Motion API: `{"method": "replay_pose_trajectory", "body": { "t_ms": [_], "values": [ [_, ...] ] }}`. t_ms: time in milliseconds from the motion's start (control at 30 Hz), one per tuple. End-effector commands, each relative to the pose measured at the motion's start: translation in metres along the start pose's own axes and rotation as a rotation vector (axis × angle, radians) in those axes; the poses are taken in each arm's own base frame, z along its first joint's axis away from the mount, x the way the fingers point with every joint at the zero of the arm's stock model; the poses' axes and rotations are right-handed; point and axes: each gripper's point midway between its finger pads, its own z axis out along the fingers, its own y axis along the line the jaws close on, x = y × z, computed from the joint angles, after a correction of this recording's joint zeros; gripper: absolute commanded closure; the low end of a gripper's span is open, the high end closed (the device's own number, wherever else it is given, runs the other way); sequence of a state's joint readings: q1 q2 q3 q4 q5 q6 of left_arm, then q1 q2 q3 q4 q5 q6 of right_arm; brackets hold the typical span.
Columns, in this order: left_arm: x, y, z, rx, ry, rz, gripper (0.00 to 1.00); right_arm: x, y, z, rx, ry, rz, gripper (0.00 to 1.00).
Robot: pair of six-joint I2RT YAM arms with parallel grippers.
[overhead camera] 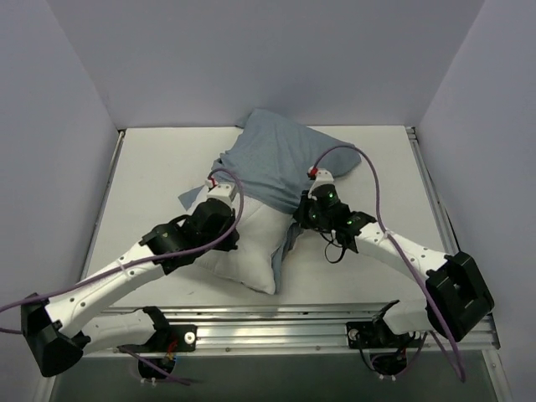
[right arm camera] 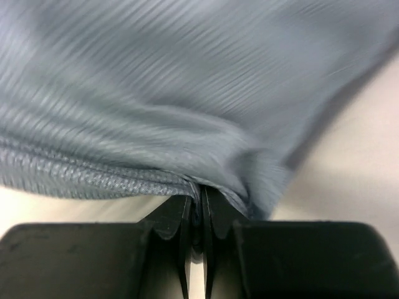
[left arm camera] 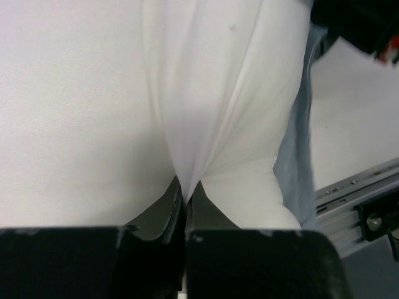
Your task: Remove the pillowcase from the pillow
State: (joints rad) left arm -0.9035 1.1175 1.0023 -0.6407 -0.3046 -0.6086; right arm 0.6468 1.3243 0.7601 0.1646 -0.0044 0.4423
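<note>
The grey-blue pillowcase (overhead camera: 280, 159) covers the far half of the white pillow (overhead camera: 251, 251), whose near half lies bare on the table. My left gripper (overhead camera: 219, 191) is shut on a pinch of the white pillow fabric (left arm camera: 187, 124), which puckers into folds at the fingertips. A strip of pillowcase (left arm camera: 298, 156) shows at the right of the left wrist view. My right gripper (overhead camera: 315, 186) is shut on the hem of the pillowcase (right arm camera: 187, 93) at the pillow's right side; the fabric fills the right wrist view above the fingers.
The white table (overhead camera: 151, 193) is walled by grey panels on three sides. An aluminium rail (overhead camera: 276, 322) runs along the near edge, also seen as the rail (left arm camera: 355, 199) in the left wrist view. Purple cables loop over both arms.
</note>
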Motion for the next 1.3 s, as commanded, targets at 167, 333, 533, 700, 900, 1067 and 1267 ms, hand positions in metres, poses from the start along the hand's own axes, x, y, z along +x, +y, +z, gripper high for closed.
{"method": "replay_pose_trajectory", "body": {
  "t_ms": [167, 333, 533, 700, 900, 1067, 1267],
  "values": [
    [-0.002, 0.007, -0.095, 0.184, 0.022, -0.074, 0.98, -0.084, -0.124, 0.017, 0.322, -0.124, 0.265, 1.00],
    [-0.005, 0.028, -0.137, 0.170, -0.047, -0.136, 0.98, -0.105, -0.184, 0.018, 0.466, -0.191, 0.361, 1.00],
    [0.007, 0.024, -0.151, 0.264, -0.049, -0.141, 0.98, -0.112, -0.193, 0.021, 0.444, -0.198, 0.349, 1.00],
    [0.025, -0.024, -0.118, 0.453, 0.082, -0.126, 0.81, -0.116, -0.146, 0.016, 0.274, -0.172, 0.272, 0.98],
    [-0.010, -0.022, -0.101, 0.332, 0.022, -0.079, 0.04, -0.106, -0.105, -0.016, 0.203, -0.150, 0.219, 0.53],
    [-0.062, -0.008, -0.094, 0.179, -0.127, 0.004, 0.06, -0.109, -0.082, -0.052, 0.190, -0.199, 0.209, 0.29],
    [-0.066, 0.047, -0.044, -0.086, -0.105, -0.038, 0.05, -0.091, -0.037, -0.046, 0.027, -0.132, 0.209, 0.28]
  ]
}}
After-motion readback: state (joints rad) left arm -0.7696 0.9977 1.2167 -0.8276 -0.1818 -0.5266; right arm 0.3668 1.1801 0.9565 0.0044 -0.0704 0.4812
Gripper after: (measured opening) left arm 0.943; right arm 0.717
